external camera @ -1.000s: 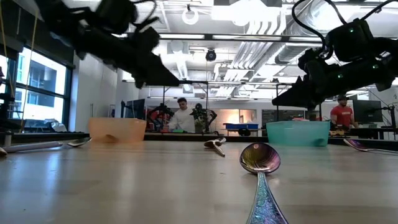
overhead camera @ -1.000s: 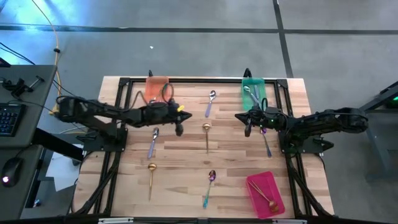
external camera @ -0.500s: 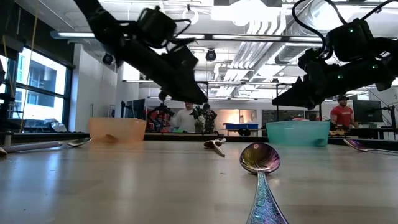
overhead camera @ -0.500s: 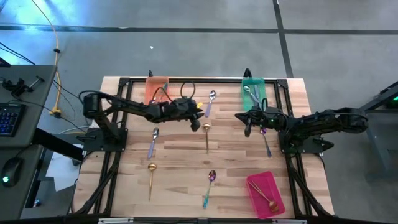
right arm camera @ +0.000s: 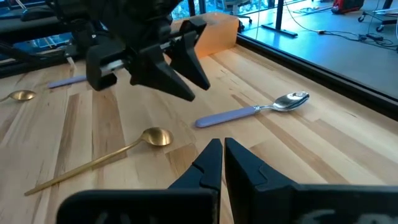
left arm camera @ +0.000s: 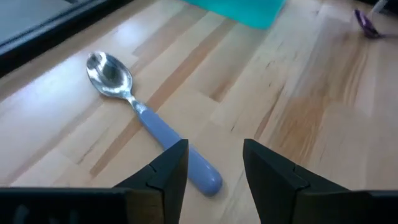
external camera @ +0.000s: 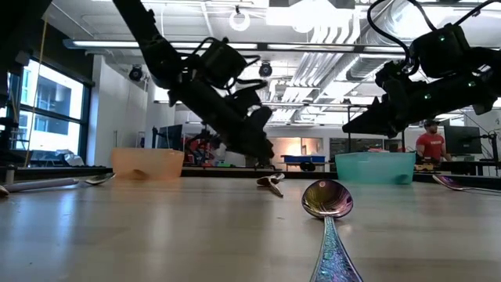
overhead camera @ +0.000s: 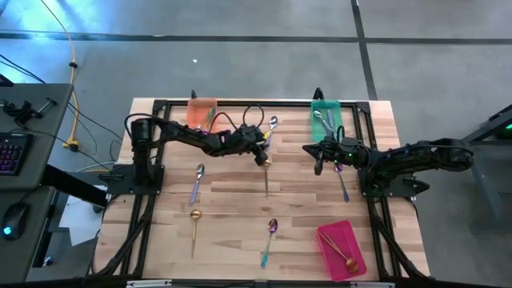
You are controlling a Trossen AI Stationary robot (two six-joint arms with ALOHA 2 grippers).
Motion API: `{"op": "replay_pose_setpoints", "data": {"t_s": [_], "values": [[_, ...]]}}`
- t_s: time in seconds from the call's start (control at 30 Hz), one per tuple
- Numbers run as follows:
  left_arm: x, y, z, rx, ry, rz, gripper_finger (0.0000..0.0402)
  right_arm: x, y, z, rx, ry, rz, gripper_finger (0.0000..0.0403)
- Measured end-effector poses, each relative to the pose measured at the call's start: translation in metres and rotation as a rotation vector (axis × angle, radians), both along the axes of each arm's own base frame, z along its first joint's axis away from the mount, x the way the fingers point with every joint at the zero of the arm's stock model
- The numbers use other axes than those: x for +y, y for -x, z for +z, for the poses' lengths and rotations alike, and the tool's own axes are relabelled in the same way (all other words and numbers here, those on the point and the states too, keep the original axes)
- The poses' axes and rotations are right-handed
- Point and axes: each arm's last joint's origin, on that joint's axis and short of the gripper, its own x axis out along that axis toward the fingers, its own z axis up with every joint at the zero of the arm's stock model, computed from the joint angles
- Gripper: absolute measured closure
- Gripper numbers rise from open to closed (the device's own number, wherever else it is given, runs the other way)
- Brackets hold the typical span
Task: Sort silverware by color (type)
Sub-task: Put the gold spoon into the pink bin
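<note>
Left gripper: the left gripper (overhead camera: 262, 154) reaches to the table's middle near the far edge, fingers spread with a clear gap between them and nothing held; in its wrist view the tips (left arm camera: 166, 168) sit just above the handle end of a lavender-handled spoon.
Spoon under left gripper: the lavender-handled spoon (left arm camera: 151, 124) lies flat on the wood, silver bowl pointing toward the far edge; from above it shows at (overhead camera: 270, 130).
Gold spoon nearby: a gold spoon (overhead camera: 266, 174) lies just beside the left gripper on the near side, bowl toward the gripper.
Right gripper: the right gripper (overhead camera: 319, 166) hovers in front of the teal tray, fingers pressed together and empty.
Teal tray: the teal tray (overhead camera: 315, 126) at the far right holds a few spoons.
Orange tray: the orange tray (overhead camera: 195, 114) stands at the far left, behind the left arm.
Pink tray: the pink tray (overhead camera: 330, 234) sits at the near right with a gold spoon in it.
Other spoons on table: a second lavender-handled spoon (overhead camera: 197, 182) left of centre, a second gold spoon (overhead camera: 194, 228) near the front left, an iridescent spoon (overhead camera: 270, 240) at the front middle, and another spoon (overhead camera: 342, 184) beside the right arm.
</note>
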Motion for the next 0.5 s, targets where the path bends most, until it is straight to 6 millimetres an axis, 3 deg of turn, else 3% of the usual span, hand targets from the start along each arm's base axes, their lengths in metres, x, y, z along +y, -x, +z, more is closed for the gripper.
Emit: {"op": "replay_pose_setpoints", "data": {"t_s": [0.27, 0.5], "values": [[-0.022, 0.001, -0.009, 0.064, 0.157, -0.081, 0.0258, 0.000, 0.000, 0.000, 0.005, 0.006, 0.001, 0.0401], [-0.067, 0.000, -0.014, 0.117, 0.207, -0.056, 0.0258, 0.000, 0.000, 0.000, 0.008, 0.005, 0.001, 0.0401]]}}
